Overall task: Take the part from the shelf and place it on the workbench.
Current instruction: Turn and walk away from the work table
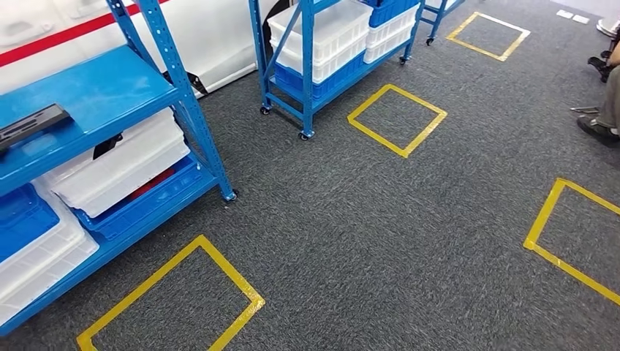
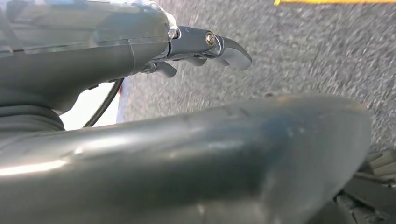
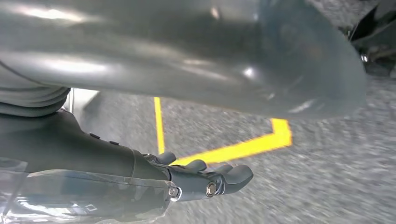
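A flat black part [image 1: 33, 121] lies on the blue upper level of the near shelf [image 1: 110, 88] at the far left of the head view. My left hand [image 2: 140, 56] hangs over the grey carpet with its fingers [image 2: 231, 51] stretched out and nothing in it. My right hand [image 3: 187, 182] also hangs above the carpet, its fingers [image 3: 233, 175] extended and holding nothing, near a corner of yellow tape [image 3: 280, 133]. Both hands are well away from the part.
White bins [image 1: 117, 164] and blue bins [image 1: 25, 216] fill the near shelf's lower levels. A second wheeled blue shelf [image 1: 322, 51] with bins stands behind. Yellow tape squares [image 1: 396, 119] mark the grey carpet. A person's shoe and leg [image 1: 603, 124] are at the right edge.
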{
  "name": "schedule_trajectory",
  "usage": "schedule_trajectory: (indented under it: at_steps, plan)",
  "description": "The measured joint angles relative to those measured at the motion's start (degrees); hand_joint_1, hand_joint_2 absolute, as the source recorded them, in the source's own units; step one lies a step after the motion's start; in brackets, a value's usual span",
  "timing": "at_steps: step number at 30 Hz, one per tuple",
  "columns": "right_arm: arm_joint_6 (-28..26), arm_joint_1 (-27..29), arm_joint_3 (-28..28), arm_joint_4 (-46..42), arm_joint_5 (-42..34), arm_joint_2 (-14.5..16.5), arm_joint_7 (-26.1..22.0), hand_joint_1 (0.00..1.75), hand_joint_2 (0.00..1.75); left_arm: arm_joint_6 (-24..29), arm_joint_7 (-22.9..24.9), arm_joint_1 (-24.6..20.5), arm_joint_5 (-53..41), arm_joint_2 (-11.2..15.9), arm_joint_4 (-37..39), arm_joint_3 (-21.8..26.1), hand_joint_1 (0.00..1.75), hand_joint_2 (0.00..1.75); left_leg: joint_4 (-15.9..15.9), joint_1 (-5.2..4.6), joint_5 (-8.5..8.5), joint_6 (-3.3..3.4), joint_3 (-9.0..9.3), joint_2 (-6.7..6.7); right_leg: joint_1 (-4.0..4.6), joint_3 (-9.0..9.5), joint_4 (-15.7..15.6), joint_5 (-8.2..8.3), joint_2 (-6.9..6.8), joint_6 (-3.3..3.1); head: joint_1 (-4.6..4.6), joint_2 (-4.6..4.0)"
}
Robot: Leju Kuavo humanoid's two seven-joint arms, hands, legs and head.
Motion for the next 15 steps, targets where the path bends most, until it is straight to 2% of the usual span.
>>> schedule_trajectory:
  at_steps: [1,2,3,4,5,7,9,10,11,12,13,14,15]
  plan:
    - [-0.03,0.01,-0.10,-0.04,-0.06,0.10,-0.09,0.00,0.00,-0.04,0.06,-0.01,-0.05,-0.03,0.00,0.00,0.00,0.00,0.36,0.01,-0.20,-0.35,-0.22,-0.66,-0.08,0.95,-2.41,1.03,1.01,-0.05,-0.01,0.00]
    - [-0.11,-0.02,-0.17,-0.08,-0.11,0.15,-0.25,0.00,0.00,-0.13,0.14,0.00,-0.18,-0.05,0.00,-0.01,0.00,0.00,0.59,0.02,-0.35,-0.70,-0.52,-1.18,-0.04,1.37,-3.51,1.29,1.75,-0.16,-0.01,0.00]
    - [-0.39,-0.14,-0.23,-0.11,-0.17,0.17,-0.72,0.00,0.00,-0.29,0.34,0.02,-0.48,-0.05,0.00,-0.03,0.00,0.00,0.66,0.04,-0.38,-1.07,-0.72,-1.68,0.15,1.39,-3.51,1.16,1.66,-0.40,-0.02,0.00]
    - [-0.89,-0.25,-0.32,-0.16,-0.22,0.18,-1.62,0.00,0.00,-0.58,0.65,0.07,-0.94,-0.05,0.00,-0.10,0.00,0.00,0.61,0.13,-0.37,-1.40,-0.82,-2.18,0.15,1.44,-3.59,1.20,0.99,-0.79,-0.03,0.00]
    - [-1.59,-0.35,-0.45,-0.20,-0.26,0.15,-2.93,0.00,0.00,-0.93,0.98,0.15,-1.48,-0.04,0.00,-0.19,0.00,0.00,0.76,0.18,-0.49,-1.70,-0.86,-1.99,0.20,1.57,-3.75,1.22,0.37,-1.16,-0.03,0.00]
    - [-3.10,-0.46,-0.74,-0.24,-0.14,-0.14,-6.08,0.00,0.00,-1.49,1.26,0.15,-2.47,-0.03,0.00,-0.44,0.00,0.00,3.55,0.14,-2.20,-2.27,-2.04,0.48,0.15,1.81,-4.12,1.25,-1.07,-1.94,-0.04,0.00]
    - [-3.91,-0.57,-0.89,-0.26,0.12,-0.64,-7.89,0.00,0.00,-1.46,0.31,-0.03,-3.12,-0.01,0.00,-0.87,0.00,0.00,10.34,0.15,-5.59,-2.69,-5.40,3.44,0.32,1.92,-4.22,1.13,-2.67,-2.40,-0.04,0.00]
    - [-3.90,-0.60,-0.94,-0.26,0.20,-0.86,-7.95,0.00,0.00,-1.20,-0.59,-0.10,-3.26,-0.01,0.00,-1.17,0.00,0.00,13.85,0.22,-6.92,-2.83,-7.22,3.94,0.41,1.94,-4.21,1.04,-3.54,-2.47,-0.04,0.00]
    - [-3.65,-0.63,-1.03,-0.25,0.17,-1.08,-7.50,0.00,0.00,-0.80,-1.60,-0.12,-3.25,0.00,0.00,-1.41,0.00,0.00,16.00,0.25,-7.37,-2.91,-8.37,4.17,0.45,2.01,-4.20,0.93,-4.40,-2.49,-0.03,0.00]
    - [-3.19,-0.64,-1.18,-0.25,0.01,-1.25,-6.61,0.00,0.00,-0.36,-2.58,-0.10,-3.14,0.00,0.00,-1.58,0.00,0.00,16.18,0.26,-6.76,-2.91,-8.53,4.34,0.46,2.12,-4.20,0.80,-5.23,-2.47,-0.04,0.00]
    - [-2.56,-0.64,-1.39,-0.23,-0.19,-1.36,-5.30,0.00,0.00,0.00,-3.35,-0.08,-3.09,0.00,0.00,-1.66,0.00,0.00,14.11,0.23,-5.20,-2.80,-7.53,4.66,0.47,2.32,-4.20,0.67,-6.00,-2.40,-0.04,0.00]
    - [-1.90,-0.63,-1.67,-0.21,-0.40,-1.40,-3.67,0.00,0.00,0.23,-3.82,-0.09,-3.17,0.00,0.00,-1.71,0.00,0.00,10.47,0.15,-3.15,-2.55,-5.66,5.49,0.48,2.57,-4.21,0.51,-6.72,-2.28,-0.04,0.00]
    - [-1.22,-0.57,-2.00,-0.16,-0.56,-1.42,-1.77,0.00,0.00,0.31,-3.88,-0.18,-3.34,0.00,0.00,-1.80,0.00,0.00,6.47,-0.10,-1.58,-2.16,-3.67,7.01,0.54,2.85,-4.20,0.32,-7.40,-2.09,-0.04,0.00]
